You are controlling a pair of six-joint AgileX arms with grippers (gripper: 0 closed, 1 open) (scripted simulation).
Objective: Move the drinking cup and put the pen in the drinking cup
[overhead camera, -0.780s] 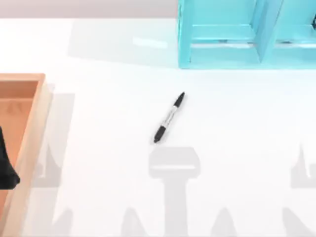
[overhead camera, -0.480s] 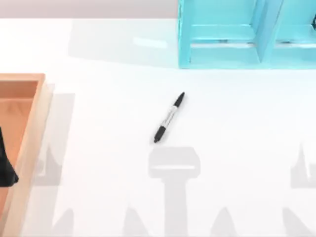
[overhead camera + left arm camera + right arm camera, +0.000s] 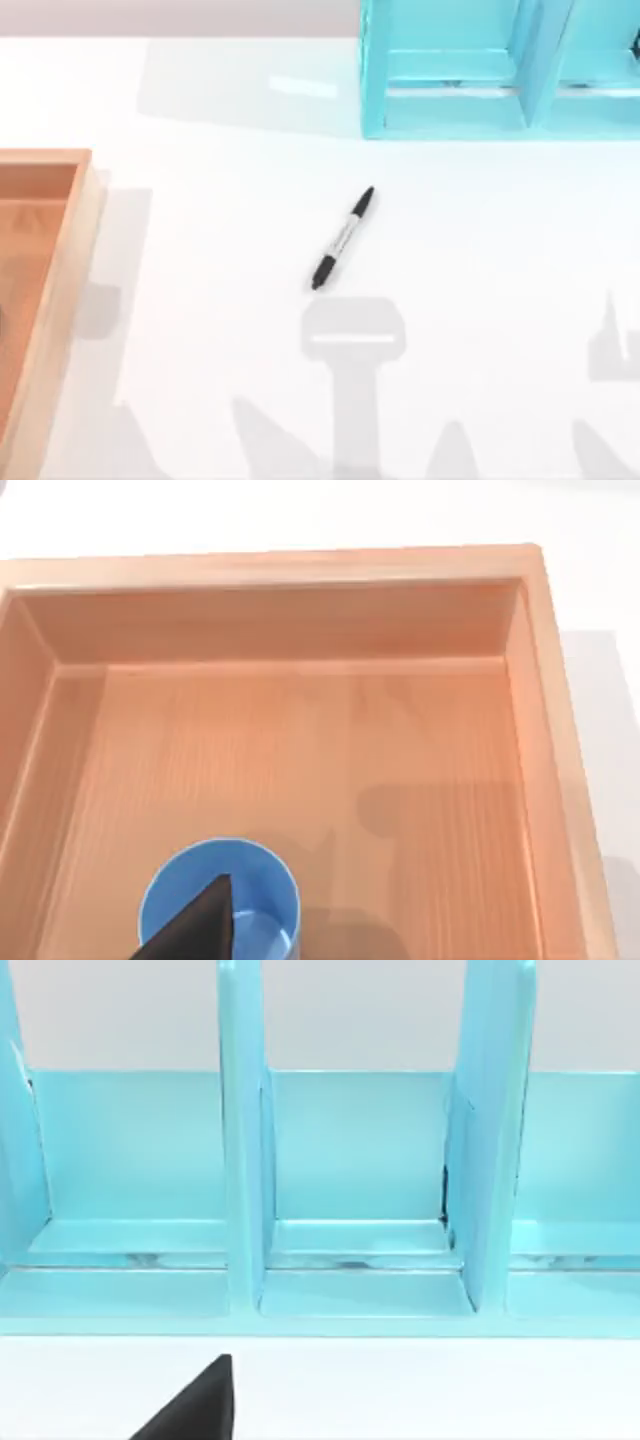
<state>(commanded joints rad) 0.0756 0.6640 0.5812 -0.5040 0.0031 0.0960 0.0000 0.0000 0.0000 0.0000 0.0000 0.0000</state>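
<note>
At the table's left edge a wooden tray (image 3: 62,262) is sitting, and in the left wrist view the drinking cup (image 3: 262,887) is standing upright on the tray floor (image 3: 300,770). One dark finger (image 3: 195,925) of the left gripper is reaching over the cup's rim; whether it is gripping I cannot tell. Near the middle of the white table (image 3: 500,250) the pen (image 3: 343,238) is lying diagonally, well apart from the tray. At the far right a turquoise divided organiser (image 3: 470,70) is standing, and the right gripper's finger (image 3: 200,1405) is pointing toward it (image 3: 350,1210); its state I cannot tell.
</note>
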